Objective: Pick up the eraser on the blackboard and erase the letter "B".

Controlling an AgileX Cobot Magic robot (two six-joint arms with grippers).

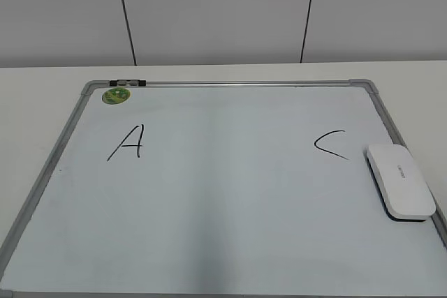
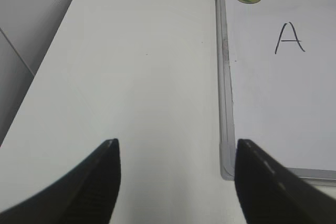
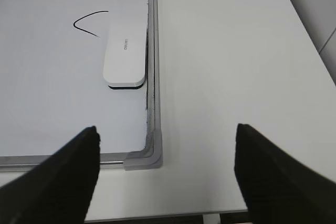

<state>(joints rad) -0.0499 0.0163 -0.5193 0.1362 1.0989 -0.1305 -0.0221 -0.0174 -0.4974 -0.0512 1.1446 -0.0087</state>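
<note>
The blackboard (image 1: pixel 223 200) is a white board with a grey frame lying flat on the table. The white eraser (image 1: pixel 400 181) lies on it against the right frame, just right of the black "C" (image 1: pixel 331 144); it also shows in the right wrist view (image 3: pixel 125 56). A black "A" (image 1: pixel 128 142) is at the left. No letter "B" shows; the board between "A" and "C" is blank. My left gripper (image 2: pixel 176 153) is open and empty over the table left of the board. My right gripper (image 3: pixel 165 140) is open and empty above the board's near right corner (image 3: pixel 148 156).
A round green magnet (image 1: pixel 116 95) sits at the board's far left corner, beside a small metal clip (image 1: pixel 128 82) on the frame. White table (image 2: pixel 121 66) lies on both sides of the board. The table's front edge (image 3: pixel 157 216) is close under my right gripper.
</note>
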